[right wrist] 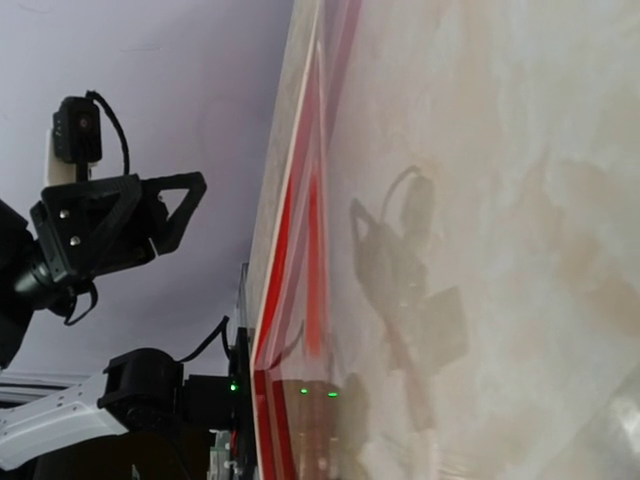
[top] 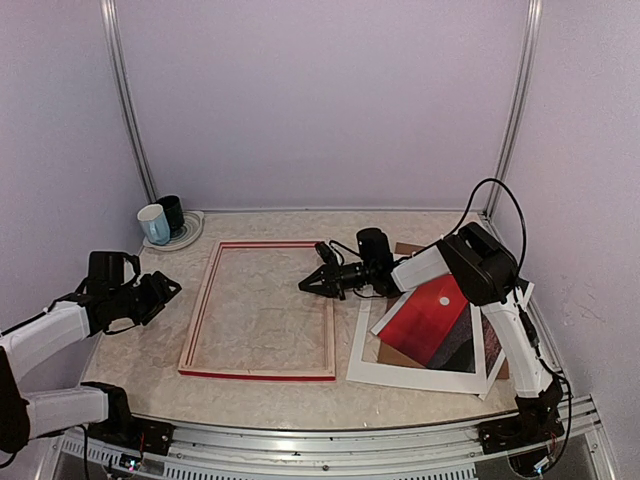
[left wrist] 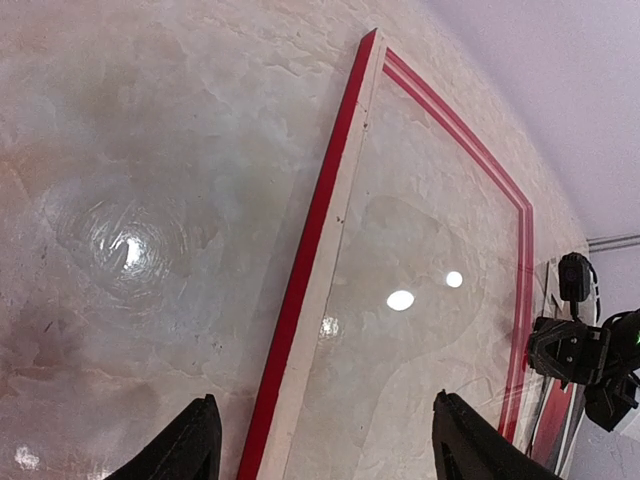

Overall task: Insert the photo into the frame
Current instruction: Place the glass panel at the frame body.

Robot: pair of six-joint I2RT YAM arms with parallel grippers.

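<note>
We see the frame [top: 258,374] lying flat on the desk [top: 270,225], a little toward 9 o'clock of the middle, its pale wood face up and red on the sides. The photo [top: 432,318], red sky with a small white sun, lies apart from it toward 4 o'clock, outside the frame. It rests tilted on a white mat [top: 400,375], with a brown backing board [top: 392,353] showing beneath.

The right end effector [top: 308,284] hangs over the frame's right rail, near its 2 o'clock corner, the arm reaching across above the photo. Its fingers are pressed together and we see nothing pinched between them.

The left end effector [top: 168,288] hovers at 9 o'clock of the frame, clear of the rail. In its wrist view its fingers [left wrist: 195,440] stand spread wide, empty, with the frame's left rail running between them below.

At 10 o'clock, in the far corner, a pale mug [top: 153,224] and a dark mug [top: 172,213] sit on a plate [top: 190,236].
</note>
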